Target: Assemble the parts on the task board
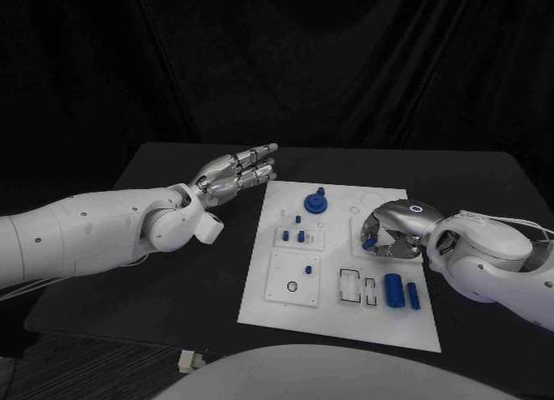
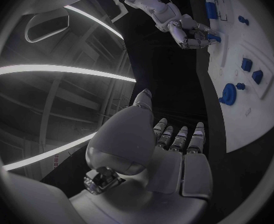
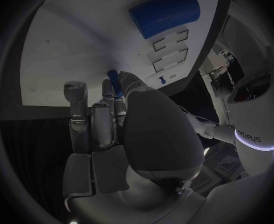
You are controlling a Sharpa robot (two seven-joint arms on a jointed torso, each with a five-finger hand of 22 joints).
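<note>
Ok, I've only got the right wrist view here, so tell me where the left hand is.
Observer: The left hand hangs over the table, off the task board, beside its far left corner.
Operator: Say whether it holds anything.
Observer: Nothing; its fingers are stretched out straight.
Operator: Now give me what stands at the board's far end.
Observer: A round blue part with a knob on top, apart from the right hand, which pinches a small blue part.
</note>
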